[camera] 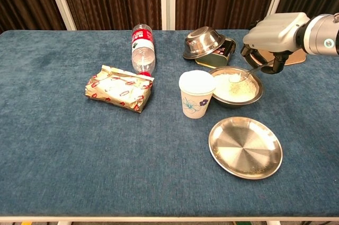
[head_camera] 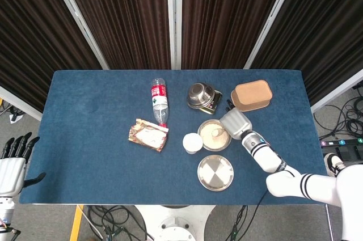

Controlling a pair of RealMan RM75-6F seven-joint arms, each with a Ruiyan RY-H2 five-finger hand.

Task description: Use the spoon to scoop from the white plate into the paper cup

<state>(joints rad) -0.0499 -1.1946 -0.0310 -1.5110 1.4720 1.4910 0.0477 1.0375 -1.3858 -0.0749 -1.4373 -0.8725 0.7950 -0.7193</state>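
The right hand grips the spoon, its tip dipped into the white powder in the plate right of centre on the worktop. The paper cup stands touching the plate's left rim. The left hand hangs off the worktop's near left corner, fingers spread and holding nothing. An empty steel dish lies nearer.

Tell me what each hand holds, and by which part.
The right hand holds the spoon by its handle end, its bowl down in the powder of the plate. The left hand holds nothing, off the table's edge.
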